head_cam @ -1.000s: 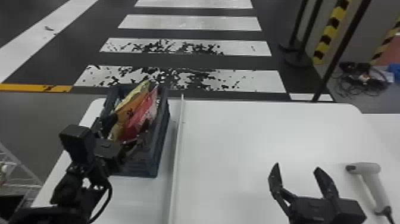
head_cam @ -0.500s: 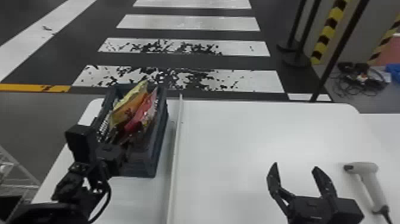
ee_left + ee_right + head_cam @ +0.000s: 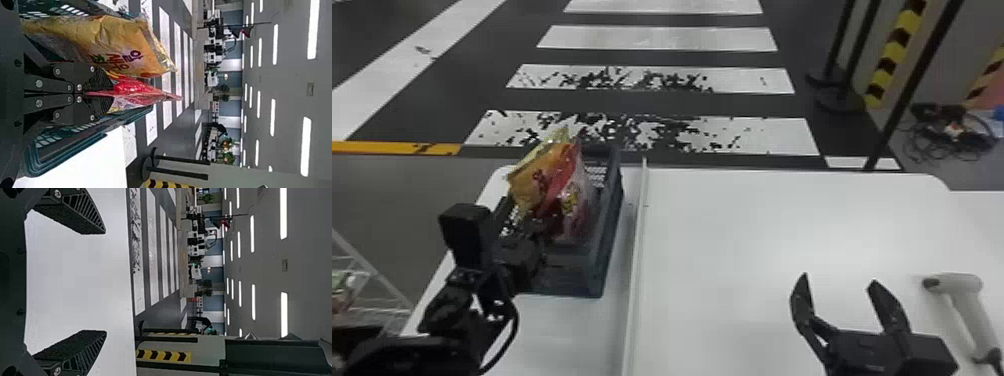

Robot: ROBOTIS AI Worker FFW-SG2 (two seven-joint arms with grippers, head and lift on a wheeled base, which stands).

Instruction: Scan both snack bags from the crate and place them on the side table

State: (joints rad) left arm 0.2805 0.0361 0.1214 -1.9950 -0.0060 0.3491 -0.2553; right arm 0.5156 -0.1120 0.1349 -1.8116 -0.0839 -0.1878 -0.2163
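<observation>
Left gripper (image 3: 546,217) has its 2 fingers drawn together on the red snack bag (image 3: 563,175) — the bag stands upright between them, its top above the rim of the crate (image 3: 571,272). Beside it, the yellow snack bag (image 3: 531,182) leans at the crate's far left, also rising past the rim. Right gripper (image 3: 838,280) hangs over the white table (image 3: 757,225), fingers wide apart and empty — the scanner (image 3: 968,295) lies just beside it.
</observation>
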